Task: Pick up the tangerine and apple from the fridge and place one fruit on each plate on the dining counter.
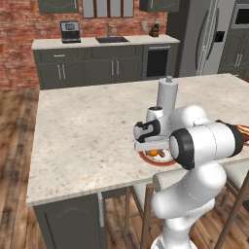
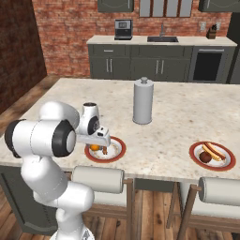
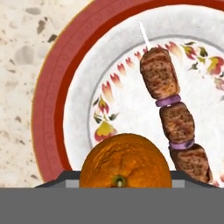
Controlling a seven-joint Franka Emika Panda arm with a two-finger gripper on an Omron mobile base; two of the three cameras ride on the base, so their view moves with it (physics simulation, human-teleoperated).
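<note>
Here, tangerine point(image 3: 124, 162): a bright orange ball at the bottom of the hand view, stem dimple toward the camera, over the near plate; in the left base view point(image 1: 153, 152) and the right base view point(image 2: 95, 147) it shows as a small orange spot under the hand
Jaws: gripper point(image 3: 124, 186) closed onto the tangerine, which sits between the two dark tips
Near plate point(image 3: 52, 109): round, broad red-brown rim, pale centre painted with small flowers; it lies flat on the desk near the front edge point(image 2: 117, 149), directly under the hand
Skewer point(image 3: 173, 113): chunks of browned meat with purple onion rings between them on a thin pale stick, lying on the near plate just beside the tangerine
Apple point(image 2: 205, 157): a dark reddish-brown ball on the second plate, touching a hot dog
Second plate point(image 2: 224, 163): same red rim, well apart from the first along the front edge
Hot dog point(image 2: 213, 150): in a bun, lying across the second plate
Paper towel roll point(image 2: 143, 101): upright on its holder, mid-desk between the two plates and farther back
Desk point(image 1: 82, 136): speckled beige stone island over dark grey cabinets
Fridge point(image 1: 204, 36): grey steel, doors closed, at the back right of the left base view
Stools point(image 2: 97, 179): padded backs tucked below the front edge
</note>
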